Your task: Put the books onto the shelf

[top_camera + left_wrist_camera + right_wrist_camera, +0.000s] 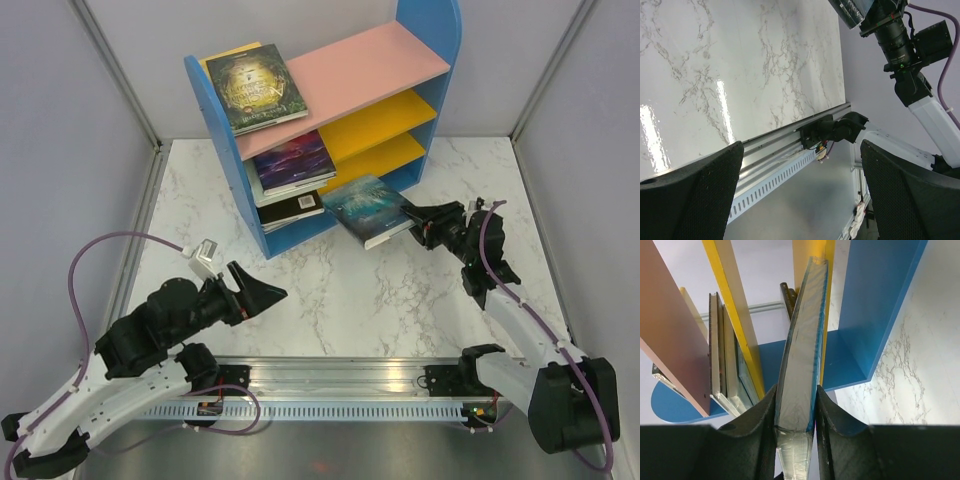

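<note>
The teal book (372, 208) has pale lettering across its cover, too small to read from here. It hangs tilted above the table (350, 290), right at the open front of the shelf (225, 130), with its far corner level with the lower yellow boards. Whether it touches them I can't tell. In the right wrist view the book (802, 365) shows edge-on, pointing up toward a yellow board.

The right gripper (416, 222) sits at the book's 3 o'clock and is clamped on its near edge. Up close, the gripper (796, 415) has one black finger (757, 430) pressed against each face of the book.

The shelf stands at the table's 12 o'clock. On its pink top board, at the left end, lies a dark green book (255, 88) with a gold emblem and gold lettering I can't make out. A yellow book (215, 55) peeks out from under it. One board down lies a purple book (292, 160), and below that a black book (290, 210) with a small white label, also unreadable.

The left gripper (255, 290) is well away from all of this, at about the table's 8 o'clock. Its fingers (695, 195) are spread wide apart, with nothing held between them.
</note>
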Controlling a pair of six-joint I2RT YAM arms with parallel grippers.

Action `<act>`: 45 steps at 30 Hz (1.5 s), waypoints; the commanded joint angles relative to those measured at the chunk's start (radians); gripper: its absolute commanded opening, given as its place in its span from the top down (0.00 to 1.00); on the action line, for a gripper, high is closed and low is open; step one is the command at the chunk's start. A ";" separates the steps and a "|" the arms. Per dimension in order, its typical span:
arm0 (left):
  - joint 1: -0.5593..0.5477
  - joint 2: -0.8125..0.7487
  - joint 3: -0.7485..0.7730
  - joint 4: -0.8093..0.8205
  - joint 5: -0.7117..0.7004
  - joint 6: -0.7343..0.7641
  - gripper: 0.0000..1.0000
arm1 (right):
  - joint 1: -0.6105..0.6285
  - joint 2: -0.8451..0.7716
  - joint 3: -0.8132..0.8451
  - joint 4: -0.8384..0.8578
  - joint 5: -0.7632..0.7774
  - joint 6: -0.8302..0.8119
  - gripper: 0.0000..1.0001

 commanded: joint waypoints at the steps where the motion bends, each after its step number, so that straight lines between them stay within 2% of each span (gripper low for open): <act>1: -0.004 -0.025 0.037 -0.014 -0.044 0.032 0.00 | 0.031 -0.006 0.151 0.211 0.035 0.007 1.00; 9: -0.004 -0.045 0.034 -0.037 -0.063 0.017 0.00 | -0.012 -0.026 0.282 0.036 0.054 -0.093 1.00; 12: -0.003 -0.045 0.034 -0.038 -0.066 0.015 0.00 | -0.035 -0.016 0.308 0.019 0.049 -0.099 1.00; 21: -0.003 -0.044 0.064 -0.061 -0.092 0.032 0.00 | -0.009 0.063 0.240 0.181 0.049 -0.015 1.00; 27: -0.003 -0.056 0.078 -0.092 -0.109 0.031 0.00 | 0.112 0.148 0.211 0.344 0.126 0.033 1.00; 35: -0.003 -0.105 0.089 -0.145 -0.127 0.017 0.00 | 0.305 0.346 0.219 0.581 0.215 0.071 1.00; 45: -0.004 -0.232 0.112 -0.270 -0.175 -0.038 0.00 | 0.439 0.579 0.361 0.605 0.247 0.018 1.00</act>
